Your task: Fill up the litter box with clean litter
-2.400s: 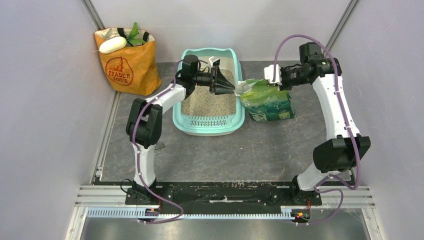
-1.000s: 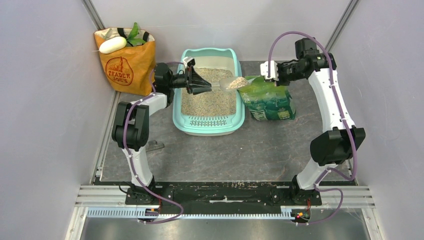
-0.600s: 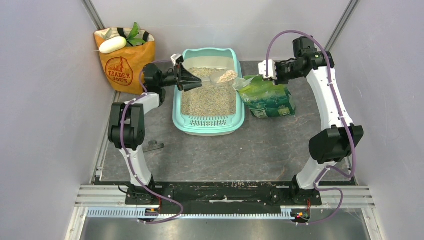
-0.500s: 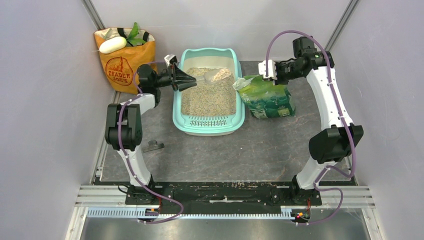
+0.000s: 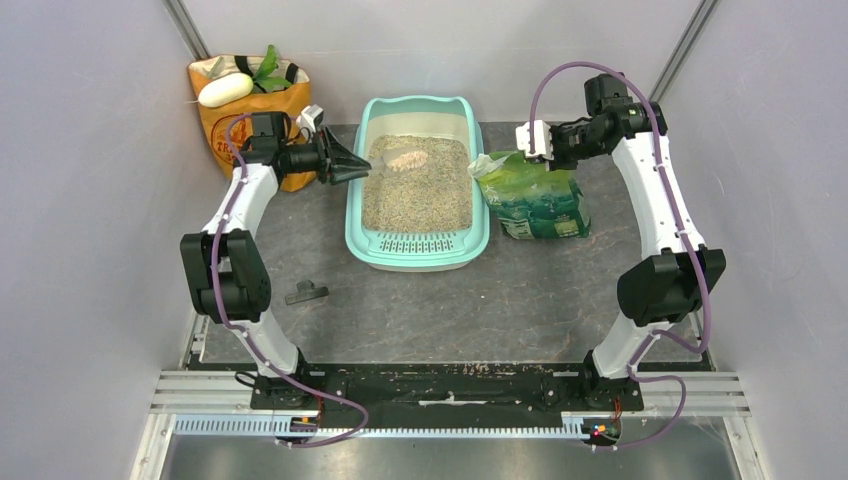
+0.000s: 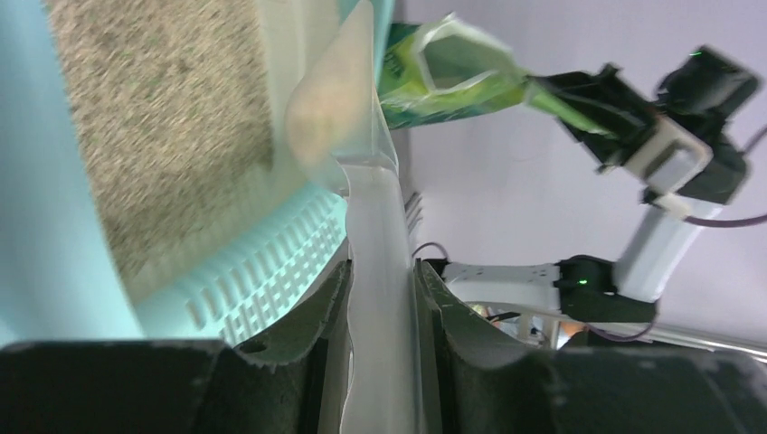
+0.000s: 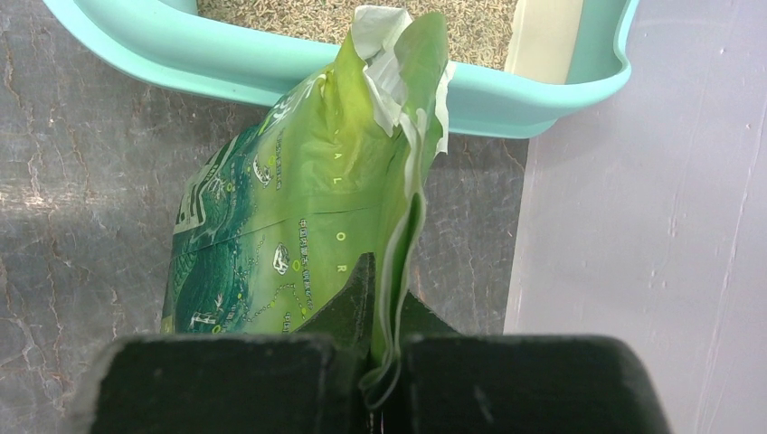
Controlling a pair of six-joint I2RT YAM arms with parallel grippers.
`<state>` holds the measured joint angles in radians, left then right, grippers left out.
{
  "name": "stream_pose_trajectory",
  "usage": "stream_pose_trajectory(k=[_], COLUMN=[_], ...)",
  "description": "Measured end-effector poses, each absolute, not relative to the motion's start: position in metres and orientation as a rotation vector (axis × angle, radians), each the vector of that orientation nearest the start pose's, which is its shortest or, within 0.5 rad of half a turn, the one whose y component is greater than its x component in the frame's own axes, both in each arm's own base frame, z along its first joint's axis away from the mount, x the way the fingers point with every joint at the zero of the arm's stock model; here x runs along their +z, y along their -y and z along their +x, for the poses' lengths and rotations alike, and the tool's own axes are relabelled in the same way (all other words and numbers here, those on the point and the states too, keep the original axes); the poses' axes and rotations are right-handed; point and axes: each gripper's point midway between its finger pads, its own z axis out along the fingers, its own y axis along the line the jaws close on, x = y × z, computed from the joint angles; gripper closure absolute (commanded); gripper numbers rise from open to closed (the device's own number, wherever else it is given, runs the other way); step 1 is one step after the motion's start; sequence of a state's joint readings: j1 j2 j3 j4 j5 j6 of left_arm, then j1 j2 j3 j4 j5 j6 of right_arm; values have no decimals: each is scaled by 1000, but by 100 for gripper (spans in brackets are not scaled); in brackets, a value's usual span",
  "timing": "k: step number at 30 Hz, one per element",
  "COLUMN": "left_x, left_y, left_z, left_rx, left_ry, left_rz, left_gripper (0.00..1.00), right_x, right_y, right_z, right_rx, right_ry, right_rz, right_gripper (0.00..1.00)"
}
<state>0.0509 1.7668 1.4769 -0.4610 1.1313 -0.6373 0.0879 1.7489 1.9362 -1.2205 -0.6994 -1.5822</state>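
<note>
At the far left corner of the table point(image 5: 520, 300) stands an orange paper bag point(image 5: 245, 135), upright, with a white oblong thing point(image 5: 225, 90) and green leaves point(image 5: 270, 68) poking out of its top. Just in front of it the left gripper point(image 5: 352, 164) points rightward, its fingers point(image 6: 330, 303) clenched on the handle of a clear scoop point(image 6: 375, 235). The scoop's bowl reaches over the left wall of the litter box point(image 5: 356, 222) and hangs above its far half with a small heap of tan litter in it. Near the left arm's elbow a small dark object point(image 5: 306, 292) lies alone on the table. The litter box sits at the far middle of the table, between the two arms, its slotted grate step at the near end. Beige speckled litter point(image 5: 420, 200) covers most of its floor, and a strip of cream inner wall is bare at the far end. Just right of the box stands a green bag point(image 5: 535, 205), its torn, open top leaning to the box's right rim; what is inside cannot be seen. The right gripper point(image 7: 387, 316) is pinched tight on the bag's upper edge, holding it upright.
</note>
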Motion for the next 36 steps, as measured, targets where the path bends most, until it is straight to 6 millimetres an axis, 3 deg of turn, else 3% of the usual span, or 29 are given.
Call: stream_pose_trajectory(k=[7,13,16,21,26,29,33,36], left_x=[213,213,216,214,216,213,204,207], left_y=[146,173,178,161,154,168,185,183], left_z=[370,357,375,428,447,439,406,394], left_rx=[-1411,-1210,-1115,-877,-627,-479,-309,-231], left_ry=[-2483,-2571,-2559,-2522,-2473,-2440,-2401,-2363], left_rz=[-114,172,222,208,354,552,824,921], left_gripper=[98,98,98,98,98,98,98,98], right_x=[276,266,267,270,268,268,268,269], right_y=[-115,-108,-104,-104,-98,-91,-86,-83], right_z=[409,408,409,406,402,402,400,397], right_rx=[180,189,180,167,168,162,157,150], right_ry=[-1368,-1398,-1402,-1395,-1420,-1447,-1472,-1485], right_rz=[-1844,-1835,-1827,-1822,-1804,-1784,-1765,-1756], right_gripper=[100,100,100,100,100,100,100,100])
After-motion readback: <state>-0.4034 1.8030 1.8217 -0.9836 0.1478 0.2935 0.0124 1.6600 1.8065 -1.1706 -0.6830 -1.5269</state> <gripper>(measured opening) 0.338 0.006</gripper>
